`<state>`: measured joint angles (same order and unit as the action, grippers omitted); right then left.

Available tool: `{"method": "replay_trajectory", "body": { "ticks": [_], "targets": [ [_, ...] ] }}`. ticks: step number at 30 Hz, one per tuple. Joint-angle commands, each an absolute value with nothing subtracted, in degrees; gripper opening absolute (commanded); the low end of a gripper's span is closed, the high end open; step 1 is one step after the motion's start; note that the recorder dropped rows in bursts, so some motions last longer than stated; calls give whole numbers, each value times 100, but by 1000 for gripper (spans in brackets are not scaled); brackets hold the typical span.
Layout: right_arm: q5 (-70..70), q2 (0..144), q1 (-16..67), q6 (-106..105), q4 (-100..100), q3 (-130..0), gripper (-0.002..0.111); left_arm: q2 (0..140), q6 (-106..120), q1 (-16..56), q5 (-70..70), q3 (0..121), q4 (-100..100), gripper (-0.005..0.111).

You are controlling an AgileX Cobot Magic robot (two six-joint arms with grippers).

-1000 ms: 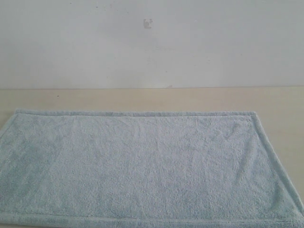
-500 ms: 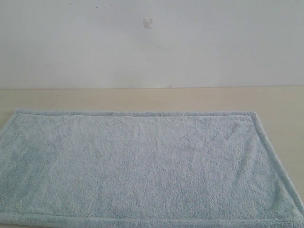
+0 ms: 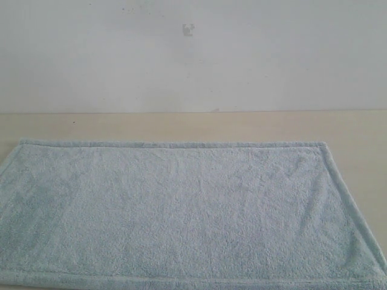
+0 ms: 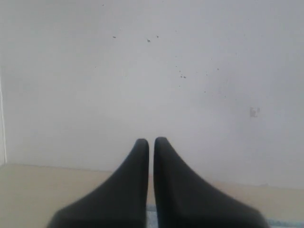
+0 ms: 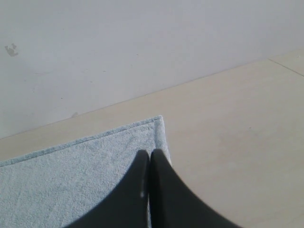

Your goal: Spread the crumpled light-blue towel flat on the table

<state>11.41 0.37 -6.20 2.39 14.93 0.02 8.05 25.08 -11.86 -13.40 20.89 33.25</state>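
The towel (image 3: 181,211) is lying flat on the table (image 3: 181,124), apparently finished. Both hands are showing fingers pressed together and empty: both are drawn back and point toward the wall, probably held clear to avoid rumpling the towel.

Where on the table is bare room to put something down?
A bare strip of table runs full width between the wall and the far hem of the towel. A bare wedge lies along its right hem. The towel covers the middle and near part.
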Motion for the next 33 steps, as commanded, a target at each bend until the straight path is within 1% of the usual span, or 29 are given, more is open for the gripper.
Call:
{"method": "replay_trajectory", "body": {
  "ticks": [1, 5, 9, 14, 20, 29, 33],
  "targets": [
    [1138, 0, -627, 249, 1478, 0, 0, 775, 1083, -1144, -1209, 1980, 2504, 4],
    [1138, 0, -627, 249, 1478, 0, 0, 666, 196, -1144, -947, 1767, 1824, 4],
    [1138, 0, -627, 249, 1478, 0, 0, 461, -87, -1144, -536, 1538, 1420, 4],
    [1138, 0, -627, 249, 1478, 0, 0, 261, -476, -1144, -473, 1313, 946, 4],
    [1138, 0, -627, 249, 1478, 0, 0, 0, -495, -1144, -631, 1259, 1008, 4],
    [1138, 0, -627, 249, 1478, 0, 0, 0, -520, -1144, -774, 1246, 742, 4],
    [1138, 0, -627, 249, 1478, 0, 0, 0, -799, -1144, -622, 1008, 633, 4]
  ]
}}
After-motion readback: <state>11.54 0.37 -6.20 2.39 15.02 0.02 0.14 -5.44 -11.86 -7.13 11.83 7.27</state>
